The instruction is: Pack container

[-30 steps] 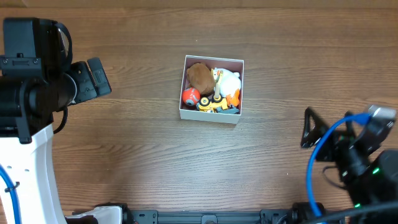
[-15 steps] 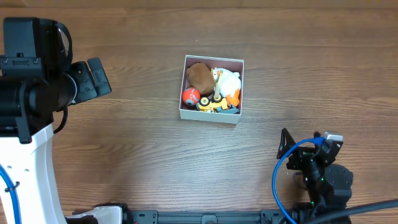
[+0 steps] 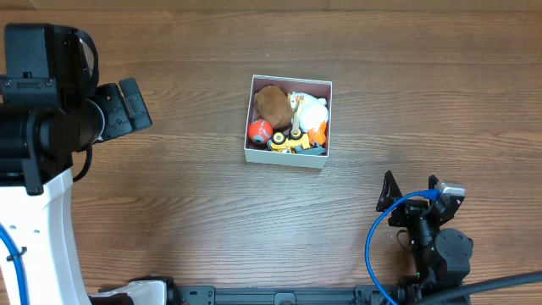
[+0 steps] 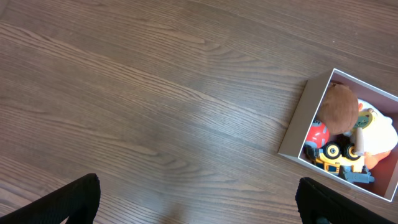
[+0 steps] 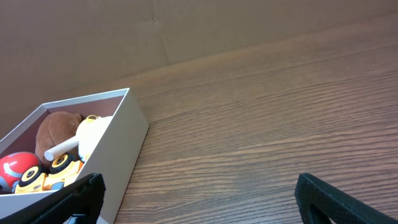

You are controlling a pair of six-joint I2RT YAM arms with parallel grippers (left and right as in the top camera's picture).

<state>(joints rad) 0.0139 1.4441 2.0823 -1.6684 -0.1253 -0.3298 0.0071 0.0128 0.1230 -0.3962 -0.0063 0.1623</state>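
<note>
The container [image 3: 286, 158], a square shallow box with white walls and a pink inside, stands on the wooden table a little above centre. It holds a brown plush [image 3: 273, 103], a white plush [image 3: 310, 109], a red ball [image 3: 259, 131] and a yellow toy vehicle [image 3: 292, 141]. It also shows in the left wrist view [image 4: 297, 124] and the right wrist view [image 5: 121, 155]. My left gripper [image 4: 199, 202] is open and empty, far left of the container. My right gripper [image 5: 199, 199] is open and empty, low at the front right, pointing to the back, right of the container.
The left arm's body [image 3: 51, 110] fills the left side of the overhead view. The right arm with its blue cable [image 3: 406, 246] sits at the front right edge. Bare wooden table [image 3: 186, 212] lies around the container.
The right arm has drawn back from the right edge toward the front and folded down; since half a second ago it has barely shifted. The left arm and the container have not moved.
</note>
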